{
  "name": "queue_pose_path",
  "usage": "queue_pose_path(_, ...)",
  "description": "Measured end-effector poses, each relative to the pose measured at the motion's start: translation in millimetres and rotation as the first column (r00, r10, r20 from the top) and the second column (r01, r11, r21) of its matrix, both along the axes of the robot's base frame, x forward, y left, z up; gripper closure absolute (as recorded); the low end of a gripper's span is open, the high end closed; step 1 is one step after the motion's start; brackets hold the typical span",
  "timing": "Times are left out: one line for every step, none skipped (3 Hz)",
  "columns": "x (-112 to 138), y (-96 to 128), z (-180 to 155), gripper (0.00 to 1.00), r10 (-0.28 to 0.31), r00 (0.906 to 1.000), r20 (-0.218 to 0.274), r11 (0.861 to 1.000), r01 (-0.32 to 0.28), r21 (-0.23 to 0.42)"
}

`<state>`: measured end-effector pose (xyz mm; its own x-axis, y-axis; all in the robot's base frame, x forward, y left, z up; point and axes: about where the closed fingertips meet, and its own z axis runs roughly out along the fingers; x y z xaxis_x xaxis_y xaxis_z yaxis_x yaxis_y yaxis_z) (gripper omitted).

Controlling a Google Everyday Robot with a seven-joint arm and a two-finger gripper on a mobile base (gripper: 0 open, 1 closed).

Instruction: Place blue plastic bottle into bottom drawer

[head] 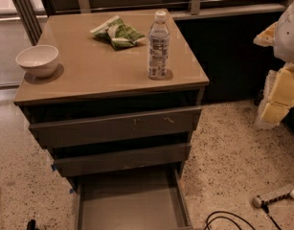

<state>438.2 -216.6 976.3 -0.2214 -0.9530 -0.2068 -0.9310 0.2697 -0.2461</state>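
The gripper (pixel 279 91) hung at the far right of the camera view, off the cabinet's right side and above the level of the tabletop (pixel 89 75). It was spread fully open; I could see that it carried nothing and stood well apart from the bottle.

Nearest to it on the top was the blue plastic bottle (pixel 158 44), upright with its white cap on, close to the right edge and somewhat nearer the front-right corner than the back one. Beyond it, toward the middle of the back edge, lay a green-and-white snack bag (pixel 117 31). A white bowl (pixel 37 60) sat by the left edge, near the front-left corner.

Below the front edge, the 2 upper drawers (pixel 115 126) showed only their flat fronts, while the bottom drawer (pixel 132 202) was pulled out, its grey floor open to a drop from above.

By my judgement the task had barely begun. The drawer was ready, so 1 condition was met, but the bottle was not yet grasped. The reach across to it, the grip, the lift, the carry down past the front edge and the release were all left.
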Motion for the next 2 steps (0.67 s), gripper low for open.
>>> queue_pose_path(0.1,0.0,0.0,0.00,0.000,1.0000,0.000,1.000,0.000,0.000)
queue_pose_path(5.2,-0.8,1.5,0.19,-0.013,0.9998,0.017,1.000,0.013,0.019)
